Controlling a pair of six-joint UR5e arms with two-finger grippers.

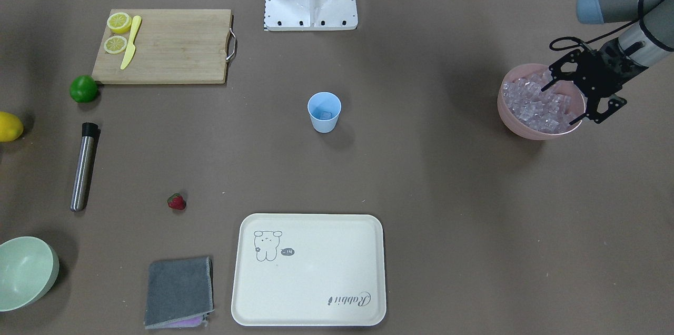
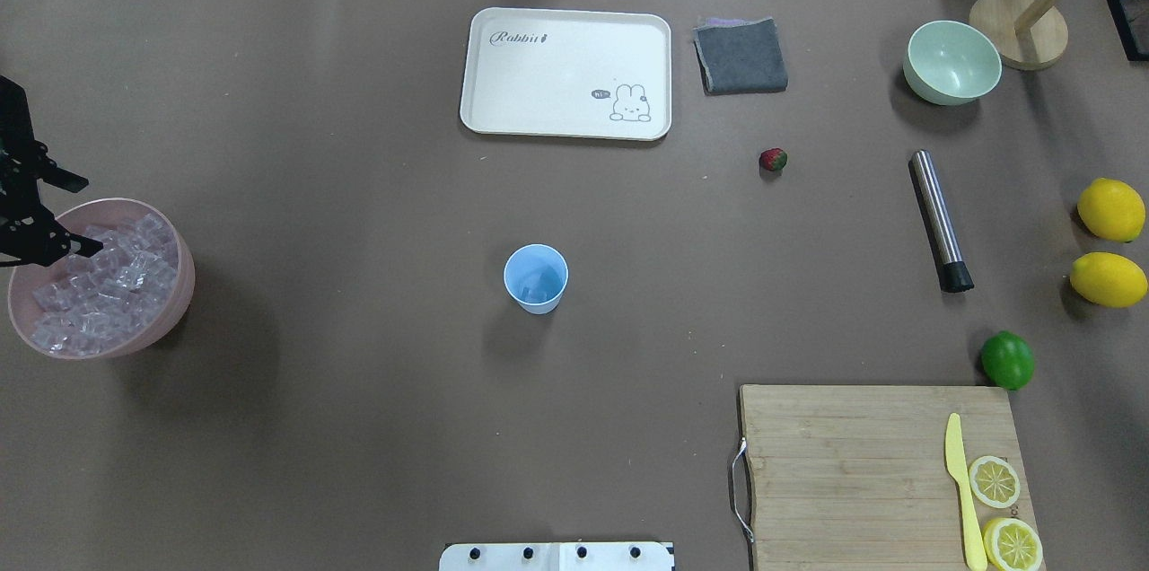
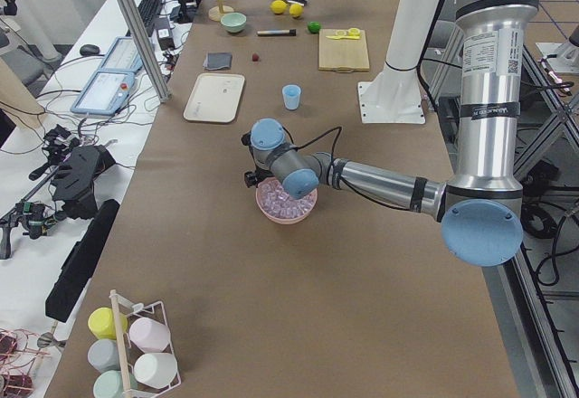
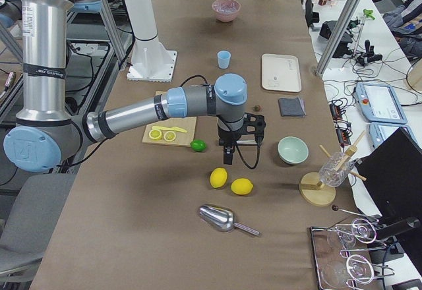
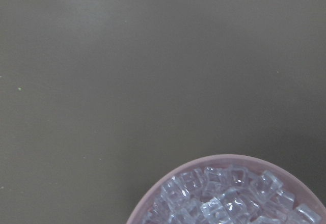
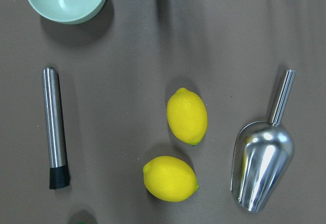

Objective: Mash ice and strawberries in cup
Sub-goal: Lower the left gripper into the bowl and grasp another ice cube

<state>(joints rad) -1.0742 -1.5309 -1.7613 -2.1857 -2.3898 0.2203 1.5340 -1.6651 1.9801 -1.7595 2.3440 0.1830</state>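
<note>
The light-blue cup (image 1: 324, 112) (image 2: 536, 278) stands upright mid-table, and a clear cube of ice seems to lie at its bottom. Most of the ice (image 1: 537, 103) (image 5: 224, 198) is heaped in a pink bowl (image 2: 179, 284) at the table's end. My left gripper (image 1: 575, 101) (image 2: 83, 214) is open just above that heap with nothing between its fingers. The strawberry (image 1: 177, 202) (image 2: 773, 160) lies alone on the table, far from both grippers. My right gripper (image 4: 236, 138) shows only in the exterior right view, above the table near the lime, and it is open.
A steel muddler (image 2: 938, 221) (image 6: 54, 124) lies beyond the strawberry. Two lemons (image 6: 187, 115), a steel scoop (image 6: 262, 168), a lime (image 2: 1007, 360) and a pale green bowl (image 2: 951, 61) are around it. There is also a cutting board (image 2: 853, 463), a cream tray (image 2: 565, 41) and a grey cloth (image 2: 741, 55).
</note>
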